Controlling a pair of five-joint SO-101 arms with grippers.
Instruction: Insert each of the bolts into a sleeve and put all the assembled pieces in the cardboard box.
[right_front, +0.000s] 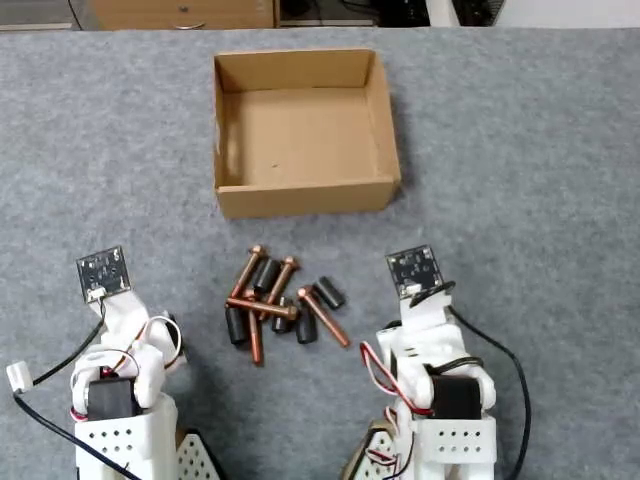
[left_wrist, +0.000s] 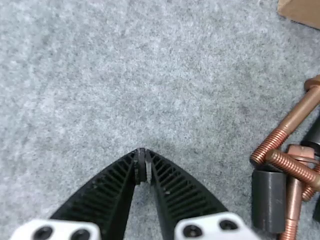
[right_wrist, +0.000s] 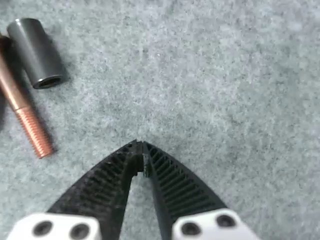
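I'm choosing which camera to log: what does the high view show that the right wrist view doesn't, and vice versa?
High view, not the wrist view: the empty brown cardboard box, the crossed heap of copper-coloured bolts and black cylindrical sleeves, the left arm and right arm. Right wrist view, not the high view: the right end effector, its black ribbed fingers shut tip to tip. Both: the grey felt table cover and, apparently, the heap's outermost bolt with a black sleeve beside it.
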